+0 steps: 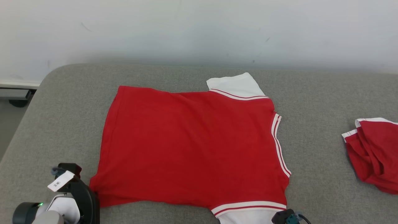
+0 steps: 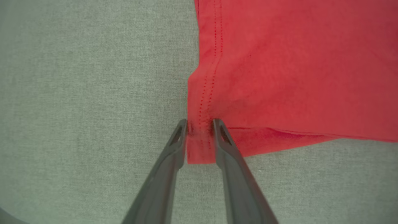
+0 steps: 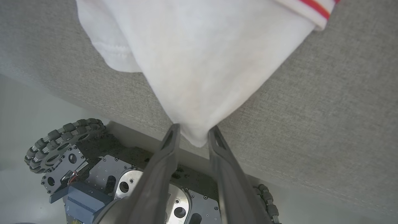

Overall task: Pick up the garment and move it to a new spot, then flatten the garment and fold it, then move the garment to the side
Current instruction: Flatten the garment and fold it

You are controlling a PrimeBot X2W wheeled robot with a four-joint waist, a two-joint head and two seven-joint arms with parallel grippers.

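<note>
A: In the head view, where is the garment?

B: The red garment (image 1: 192, 146) lies spread flat in the middle of the grey padded surface (image 1: 311, 93). Its neck edge (image 1: 279, 146), with white stripes, is toward the right, and the far sleeve (image 1: 236, 85), a white one, lies at the back. The left gripper (image 1: 85, 196) is at the near left corner of the hem and carries a small paper label (image 1: 60, 181). The right gripper (image 1: 287, 217) is at the bottom edge, just beside the near sleeve (image 1: 245, 217). A second garment (image 1: 373, 152), also red, lies crumpled at the right, well apart.

A: And the left wrist view?

B: The two dark fingers (image 2: 180, 146) stand narrow, one on each side of the hem corner, and the cloth lies between the tips. It wrinkles a little there. The rest of the corner lies on the grey surface.

A: The right wrist view?

B: Here the fingers (image 3: 217, 146) are also narrow. They are closing on the tip of the white sleeve, and the cloth is drawn to a point between them. A red stripe (image 3: 314, 7) shows at the upper right. Below the edge of the surface I see the robot's base (image 3: 102, 174) and a roller wheel (image 3: 62, 140).
</note>
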